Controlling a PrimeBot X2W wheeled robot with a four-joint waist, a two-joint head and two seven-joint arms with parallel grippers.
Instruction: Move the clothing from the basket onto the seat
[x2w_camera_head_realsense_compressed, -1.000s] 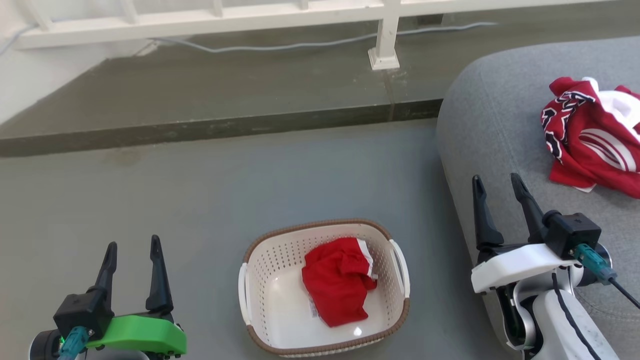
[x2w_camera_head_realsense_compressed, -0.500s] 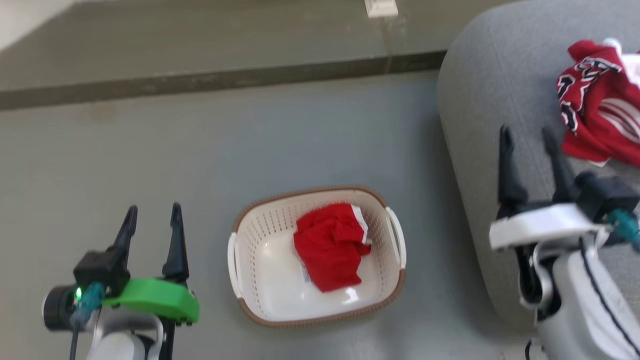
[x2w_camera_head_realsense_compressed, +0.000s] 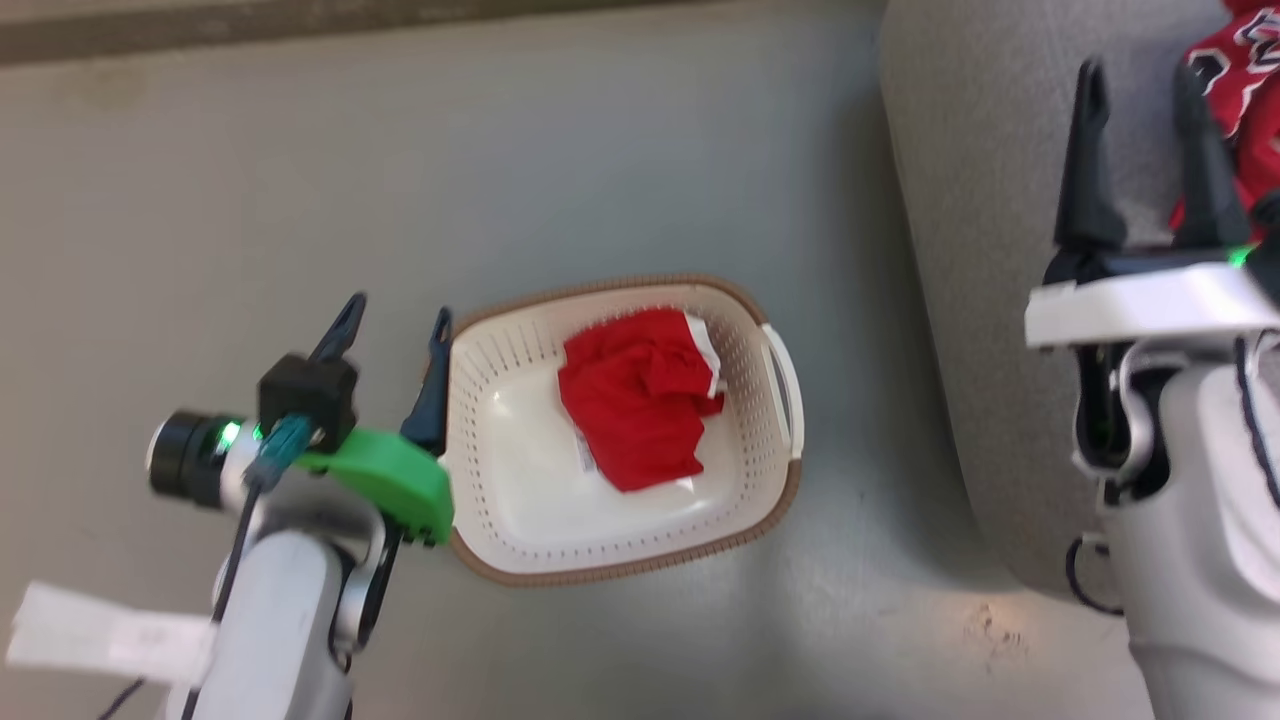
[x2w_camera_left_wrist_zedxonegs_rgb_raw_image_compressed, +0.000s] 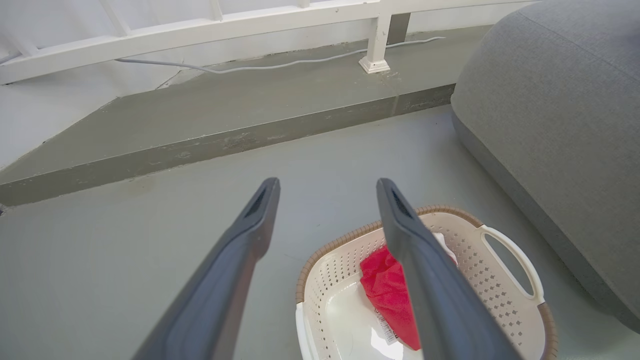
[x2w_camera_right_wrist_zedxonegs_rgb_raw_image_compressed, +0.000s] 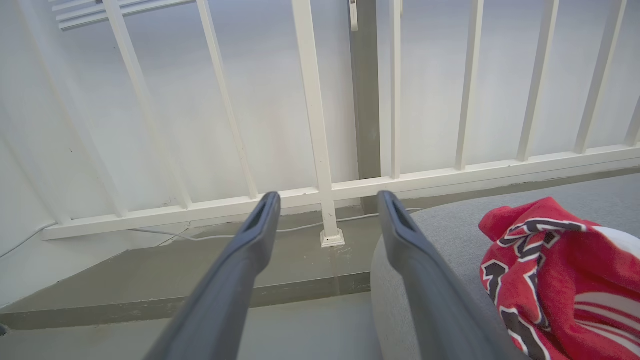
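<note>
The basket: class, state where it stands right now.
The basket stands on the floor in mid head view, the left gripper near its left rim and the grey seat to its right.

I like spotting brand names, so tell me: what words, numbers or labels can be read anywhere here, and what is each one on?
Nothing can be read in full.
Black-and-white lettering on the red garment lying on the seat: crumpled, letters cannot be made out.
Sticker inside the basket, partly under the red clothing: too small to read.
White tag at the head view's lower left: blurred, nothing legible.
</note>
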